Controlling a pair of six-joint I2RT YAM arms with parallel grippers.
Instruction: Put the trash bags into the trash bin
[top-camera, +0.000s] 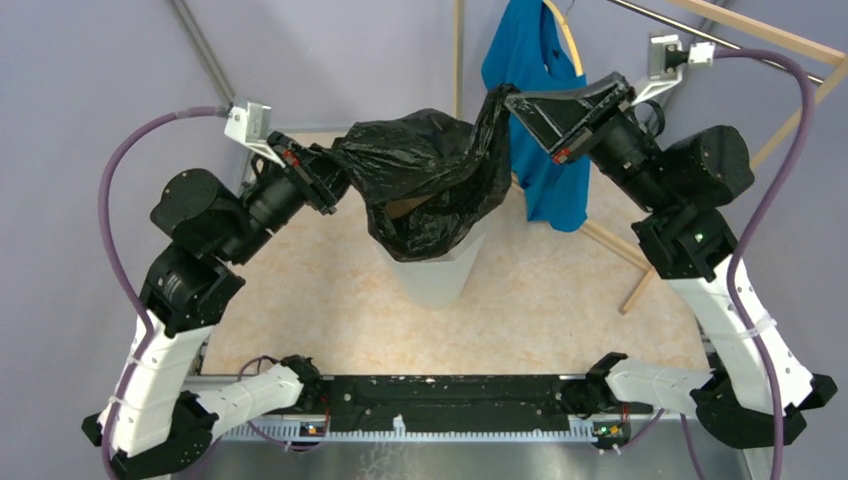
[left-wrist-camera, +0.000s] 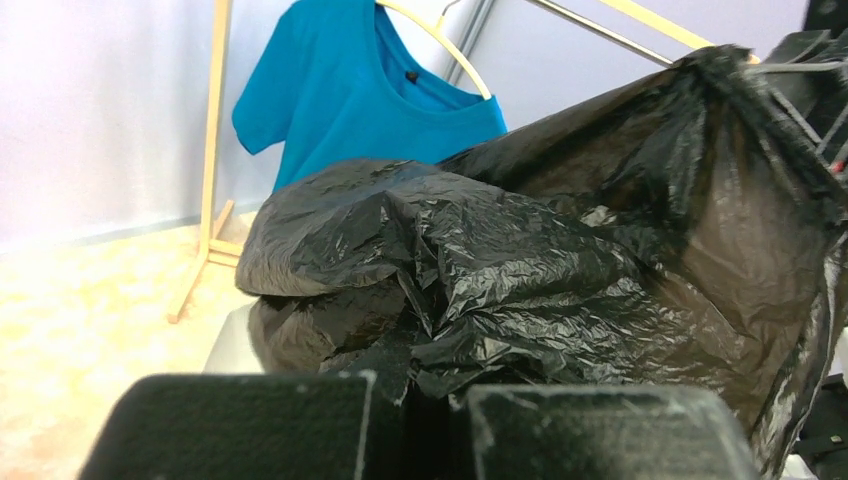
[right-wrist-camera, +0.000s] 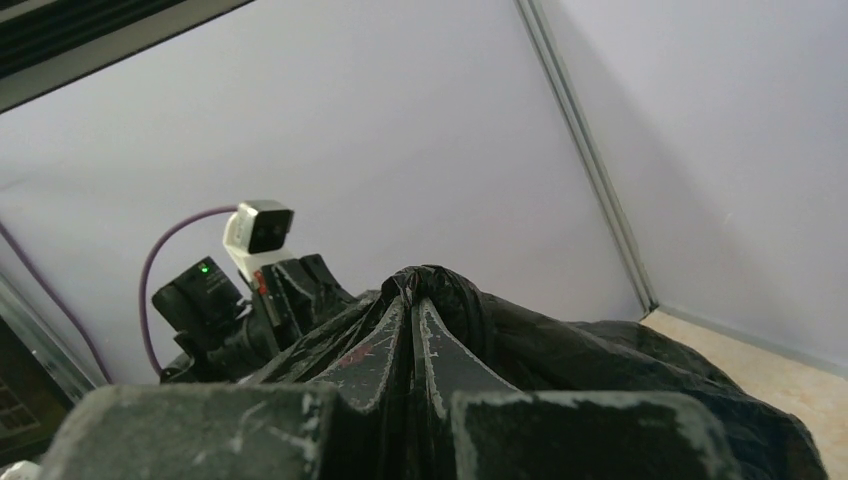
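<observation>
The glossy black trash bag (top-camera: 425, 175) hangs stretched between my two grippers, above the white faceted trash bin (top-camera: 432, 275); its lower part hangs over the bin's mouth. My left gripper (top-camera: 335, 170) is shut on the bag's left edge; the crinkled bag (left-wrist-camera: 520, 270) fills the left wrist view, with a bit of the bin (left-wrist-camera: 232, 345) below it. My right gripper (top-camera: 512, 102) is shut on the bag's right edge, held higher; its fingertips (right-wrist-camera: 425, 310) pinch a bunched fold of the bag (right-wrist-camera: 600, 360).
A blue T-shirt (top-camera: 540, 110) hangs on a hanger from a wooden rack (top-camera: 640, 270) right behind and right of the bin; it also shows in the left wrist view (left-wrist-camera: 370, 90). Grey walls close the back and sides.
</observation>
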